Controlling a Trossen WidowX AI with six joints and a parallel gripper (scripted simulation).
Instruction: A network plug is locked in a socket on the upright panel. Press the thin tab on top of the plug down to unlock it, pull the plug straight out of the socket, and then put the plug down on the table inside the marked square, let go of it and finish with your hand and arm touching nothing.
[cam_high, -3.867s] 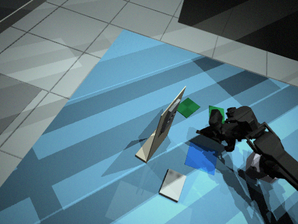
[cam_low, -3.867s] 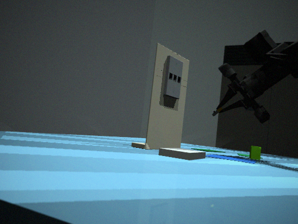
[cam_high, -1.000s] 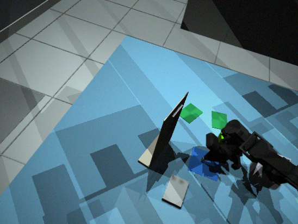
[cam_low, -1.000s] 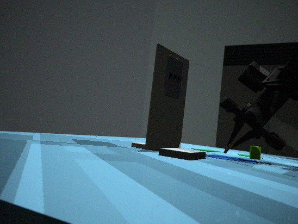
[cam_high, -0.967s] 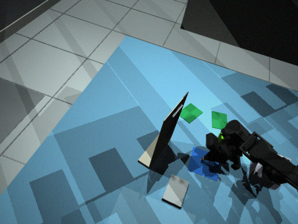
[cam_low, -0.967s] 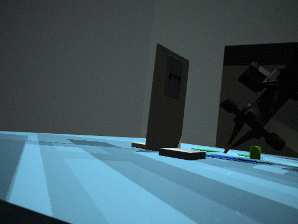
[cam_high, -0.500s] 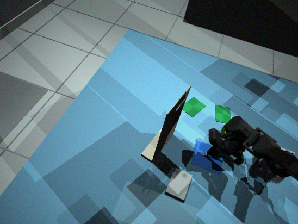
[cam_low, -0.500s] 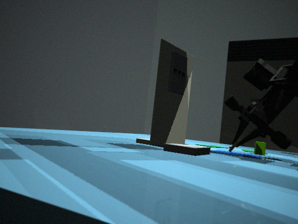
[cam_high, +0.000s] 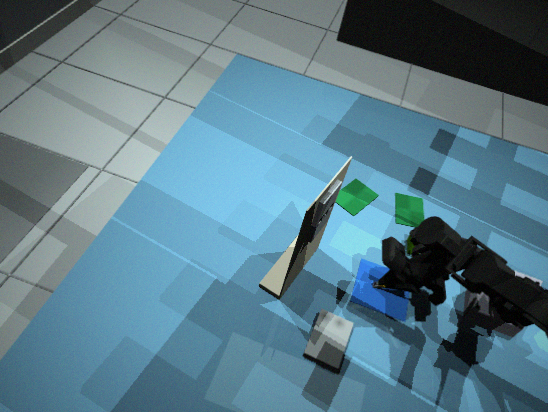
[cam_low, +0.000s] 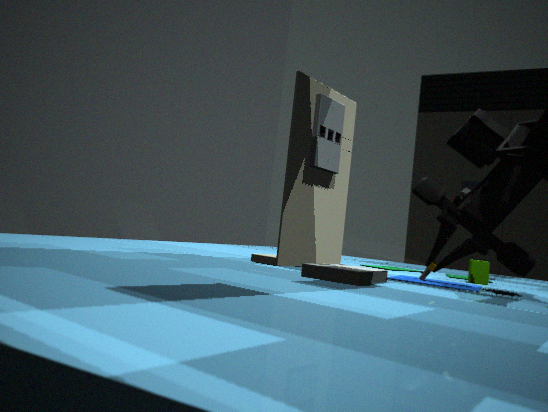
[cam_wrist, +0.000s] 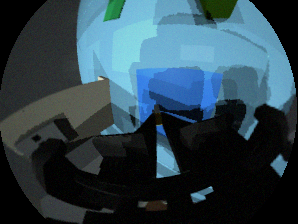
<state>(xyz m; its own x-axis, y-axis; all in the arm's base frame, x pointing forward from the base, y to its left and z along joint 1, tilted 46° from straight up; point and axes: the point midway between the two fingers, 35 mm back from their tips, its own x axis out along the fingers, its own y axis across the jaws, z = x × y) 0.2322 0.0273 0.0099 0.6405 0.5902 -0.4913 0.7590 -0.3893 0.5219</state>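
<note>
My gripper (cam_high: 386, 285) (cam_low: 433, 267) (cam_wrist: 157, 115) is shut on the small plug (cam_high: 378, 285) (cam_low: 427, 272) (cam_wrist: 158, 119), which has an orange-brown part and tilts down from the fingertips. The plug is over the blue square (cam_high: 369, 273) (cam_low: 452, 284) (cam_wrist: 172, 80), its lower end at or just above the surface; contact is not clear. The upright beige panel (cam_high: 318, 240) (cam_low: 330, 225) (cam_wrist: 82, 104) stands apart from the gripper. Its grey socket block (cam_high: 327, 200) (cam_low: 327, 155) (cam_wrist: 37, 142) shows several dark openings in the exterior view, with no plug visible in them. The tab is too small to make out.
A green block (cam_high: 411, 244) (cam_low: 479, 272) (cam_wrist: 220, 9) stands beside the arm. Two flat green patches, one left (cam_high: 356, 196) and one right (cam_high: 409, 210), lie behind the blue square. A low pale block (cam_high: 330, 337) (cam_low: 345, 275) lies near the panel. Another greyish object (cam_high: 507, 327) is partly under the arm.
</note>
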